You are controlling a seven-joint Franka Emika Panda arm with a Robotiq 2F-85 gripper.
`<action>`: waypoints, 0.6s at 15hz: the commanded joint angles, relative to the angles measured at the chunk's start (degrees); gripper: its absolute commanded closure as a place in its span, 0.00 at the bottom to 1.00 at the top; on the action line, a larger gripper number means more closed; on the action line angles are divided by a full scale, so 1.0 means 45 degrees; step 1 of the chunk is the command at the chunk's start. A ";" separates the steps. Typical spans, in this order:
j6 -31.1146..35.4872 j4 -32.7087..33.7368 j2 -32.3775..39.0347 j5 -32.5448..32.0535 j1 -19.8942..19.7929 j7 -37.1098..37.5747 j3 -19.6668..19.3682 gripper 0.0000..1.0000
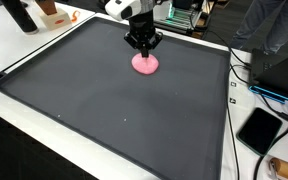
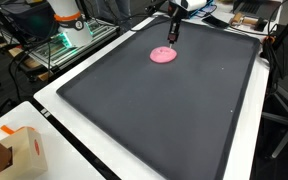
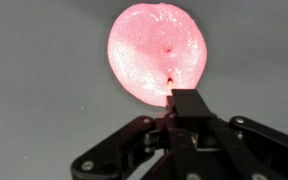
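- Toward the far edge of the dark mat [image 1: 114, 110], in both exterior views, a flat pink blob [image 1: 146, 64] lies alone on the surface. It sits well apart from everything off the mat.
- Right above it hangs the gripper [image 1: 144, 47], pointing straight down. The fingertips are several centimetres over the blob's top, and only the stick they hold reaches down to it.
- In the wrist view the jaws stand together, the two fingers reading as one dark block with no gap between them. The gripper [image 3: 184, 97] holds a thin, pale stick.
- That same view places the fingertips above the rim of the pink blob [image 3: 156, 50], not over its middle. Most of the blob spreads away from the jaws, up and to the left in that picture.
- The blob is close to round, only faintly oval, so it offers no real long axis. Two small dimples mark its surface near the stick.
- Off the mat, the white table [image 1: 19, 50] carries a dark phone-like slab [image 1: 259, 128] at one corner. A cardboard box [image 2: 19, 150] shows at the near corner in an exterior view — both are far from the gripper [image 2: 171, 38] and the blob [image 2: 163, 55].
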 commanded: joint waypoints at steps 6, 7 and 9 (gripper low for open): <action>-0.2099 0.0247 -0.1630 0.0172 0.0136 0.0826 0.0030 0.97; -0.2331 0.0302 -0.1817 0.0187 0.0151 0.0861 0.0035 0.97; -0.2804 0.0369 -0.2218 0.0203 0.0189 0.0891 0.0037 0.97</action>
